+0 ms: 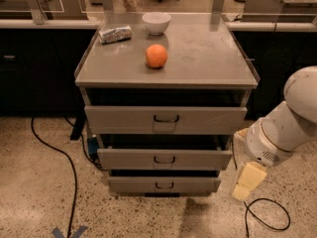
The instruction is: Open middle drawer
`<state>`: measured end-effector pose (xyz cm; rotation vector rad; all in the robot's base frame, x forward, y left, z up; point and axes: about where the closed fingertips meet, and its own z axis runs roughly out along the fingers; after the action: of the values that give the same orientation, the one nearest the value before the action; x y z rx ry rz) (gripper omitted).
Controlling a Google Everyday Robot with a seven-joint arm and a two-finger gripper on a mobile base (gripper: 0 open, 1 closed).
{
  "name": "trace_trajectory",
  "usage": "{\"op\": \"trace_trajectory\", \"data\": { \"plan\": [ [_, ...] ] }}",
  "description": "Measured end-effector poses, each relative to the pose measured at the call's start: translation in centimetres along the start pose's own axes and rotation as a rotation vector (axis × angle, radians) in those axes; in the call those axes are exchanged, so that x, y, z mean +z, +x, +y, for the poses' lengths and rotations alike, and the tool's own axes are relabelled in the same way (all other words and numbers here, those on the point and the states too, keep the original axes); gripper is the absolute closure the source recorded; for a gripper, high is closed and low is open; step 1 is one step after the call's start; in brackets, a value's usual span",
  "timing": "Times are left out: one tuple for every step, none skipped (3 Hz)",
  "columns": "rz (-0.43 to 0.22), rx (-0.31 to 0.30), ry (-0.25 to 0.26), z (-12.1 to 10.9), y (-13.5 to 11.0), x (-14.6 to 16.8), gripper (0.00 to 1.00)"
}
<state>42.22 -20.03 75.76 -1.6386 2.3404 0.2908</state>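
The middle drawer (198,159) is a grey metal front with a small dark loop handle (164,159) at its centre. It sits between a taller, wider top drawer (208,119) and a smaller bottom drawer (193,184) in a grey cabinet. A dark gap shows above each front. My gripper (247,181), pale yellow, hangs from the white arm (287,128) at the lower right. It is just right of the cabinet, level with the bottom drawer, and touches no drawer.
On the cabinet top (208,58) lie an orange (156,56), a white bowl (156,23) and a foil-wrapped packet (115,33). Black cables run over the speckled floor at the left (69,162) and under the gripper (267,217). Dark counters stand behind.
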Motion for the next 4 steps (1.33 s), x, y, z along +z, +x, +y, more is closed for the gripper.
{"op": "trace_trajectory", "data": {
  "plan": [
    [0.0,0.0,0.0,0.0,0.0,0.0,0.0],
    [-0.016,0.001,0.013,0.0,0.0,1.2,0.0],
    [-0.03,0.037,0.046,-0.6,1.0,4.2,0.0],
    [-0.079,0.128,0.066,-2.8,2.6,7.9,0.0]
  ]
}}
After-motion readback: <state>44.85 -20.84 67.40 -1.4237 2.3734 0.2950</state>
